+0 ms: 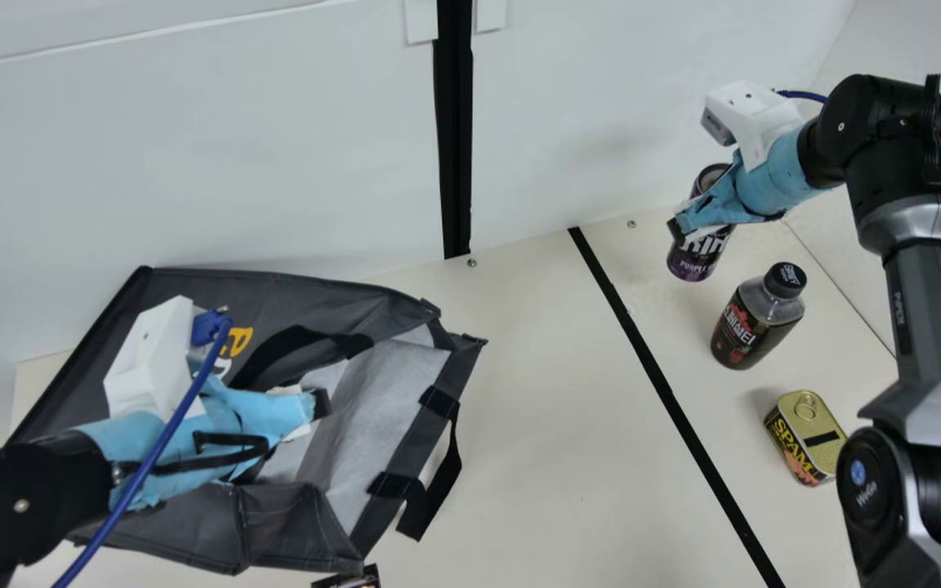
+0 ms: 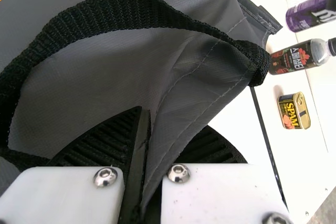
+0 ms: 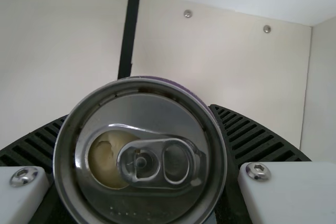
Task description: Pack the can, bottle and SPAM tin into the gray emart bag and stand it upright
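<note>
The gray emart bag [image 1: 340, 298] lies on its side at left, its mouth toward the table's middle. At that mouth is my left gripper [image 1: 317, 406]; in the left wrist view the gripper [image 2: 170, 124] is shut on a fold of the bag's fabric [image 2: 197, 90], beside a black strap. At the far right my right gripper [image 1: 680, 225] is shut around the purple can [image 1: 695, 263], whose opened top [image 3: 142, 156] sits between the fingers of the gripper [image 3: 139, 129] in the right wrist view. The dark bottle [image 1: 752, 322] stands nearer the camera, then the SPAM tin [image 1: 805, 437].
A black stripe [image 1: 658, 376] crosses the cream table [image 1: 536, 392] between bag and items. A pale wall [image 1: 340, 147] rises behind. One strap [image 1: 438, 490] hangs from the bag's mouth onto the table. A small dark object [image 1: 352, 578] lies at the bottom edge.
</note>
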`<action>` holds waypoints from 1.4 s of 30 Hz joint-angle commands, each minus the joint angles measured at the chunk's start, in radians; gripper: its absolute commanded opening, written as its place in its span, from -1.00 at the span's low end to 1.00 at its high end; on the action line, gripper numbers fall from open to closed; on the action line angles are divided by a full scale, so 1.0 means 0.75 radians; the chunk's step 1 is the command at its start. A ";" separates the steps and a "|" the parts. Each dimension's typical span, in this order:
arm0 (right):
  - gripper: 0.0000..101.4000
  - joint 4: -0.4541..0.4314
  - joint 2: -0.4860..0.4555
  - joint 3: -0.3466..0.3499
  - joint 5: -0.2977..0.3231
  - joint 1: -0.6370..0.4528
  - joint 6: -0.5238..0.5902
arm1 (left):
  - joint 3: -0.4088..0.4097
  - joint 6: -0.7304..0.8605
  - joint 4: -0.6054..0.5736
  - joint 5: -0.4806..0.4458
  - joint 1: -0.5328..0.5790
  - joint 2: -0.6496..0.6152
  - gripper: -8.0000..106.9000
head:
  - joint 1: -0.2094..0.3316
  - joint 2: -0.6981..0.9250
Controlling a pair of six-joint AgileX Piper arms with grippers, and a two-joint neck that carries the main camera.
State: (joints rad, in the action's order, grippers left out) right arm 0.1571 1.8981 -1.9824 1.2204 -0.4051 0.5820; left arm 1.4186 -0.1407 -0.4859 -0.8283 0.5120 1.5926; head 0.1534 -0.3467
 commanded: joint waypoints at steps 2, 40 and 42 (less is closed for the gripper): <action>-1.00 0.007 -0.068 0.099 0.000 0.014 0.025 | 0.000 0.000 0.000 0.000 0.000 0.000 -1.00 | 0.028 -0.003; -1.00 0.238 -0.680 0.963 0.000 0.153 0.620 | 0.000 0.000 0.000 0.000 0.000 0.000 -1.00 | 0.028 -0.003; -1.00 0.246 -0.701 0.995 0.000 0.175 0.641 | 0.000 0.000 0.000 0.000 0.000 0.000 -1.00 | 0.028 -0.003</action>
State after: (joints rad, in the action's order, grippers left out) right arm 0.3394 1.3785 -1.2540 1.2182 -0.2827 1.0548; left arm 1.4186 -0.1407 -0.4859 -0.8283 0.5120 1.5926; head 0.1534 -0.3467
